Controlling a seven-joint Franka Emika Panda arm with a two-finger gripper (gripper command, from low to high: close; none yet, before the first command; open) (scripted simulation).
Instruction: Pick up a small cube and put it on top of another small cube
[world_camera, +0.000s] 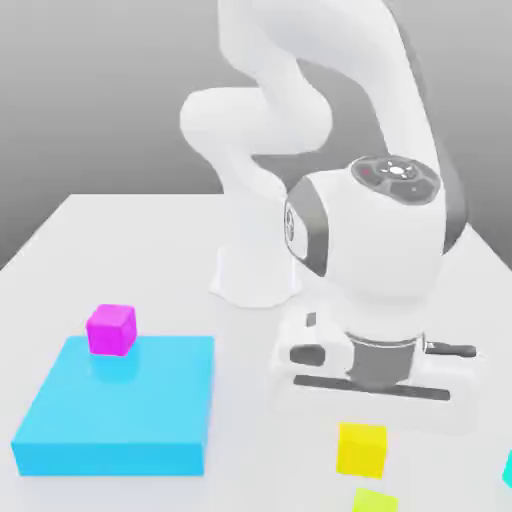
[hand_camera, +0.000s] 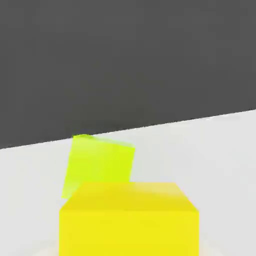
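The small cube (world_camera: 362, 448), plain bright yellow, is held in the air under my hand near the table's front edge. My gripper (world_camera: 370, 418) has lifted it and is shut on it. The hand view has the same small cube (hand_camera: 129, 219) very close and centred. Just past it is a greener lime-yellow cube (hand_camera: 98, 165), slightly turned, which lies in front of the small cube (world_camera: 375, 500) in the exterior view.
A flat cyan block (world_camera: 120, 410) lies at the exterior view's left with a magenta cube (world_camera: 111, 330) on its far corner. The arm's white base (world_camera: 255, 270) stands behind. A cyan sliver (world_camera: 507, 468) touches the right edge.
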